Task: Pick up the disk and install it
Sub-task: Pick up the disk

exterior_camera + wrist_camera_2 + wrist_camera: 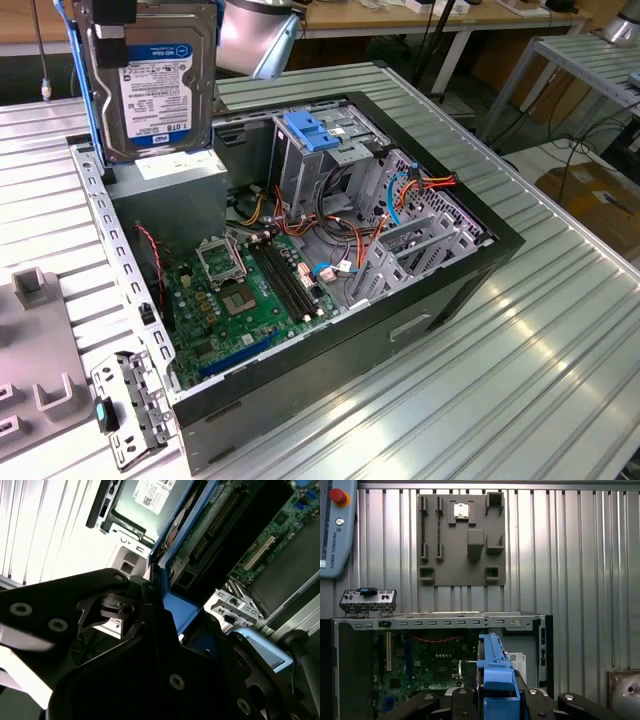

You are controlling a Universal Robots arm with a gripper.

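Disk [155,85] aloft over the open case's [330,370] far end, exterior view's left.
Our fingers [152,612] are clamped on its blue bracket [495,665]; we judge it rigid, dense, shock-sensitive, so bracket edges suit gripping.

I work in a robotics lab or test workshop, not a home or an office. My desk [520,330] is ribbed aluminium profile, and more metal-framed benches [590,60] stand behind it with cables [440,45] hanging beneath. An open computer case [440,290] lies on its side on the desk, its green motherboard [250,295] bare. Near it lies a grey fixture plate [461,540] with moulded holders for parts, and a robot teach pendant [335,530] with a red stop button [337,496] rests on the desk. A brown cardboard box [600,195] sits beyond the desk's edge. My pincer [497,700] clamps the disk [165,90] above the case.
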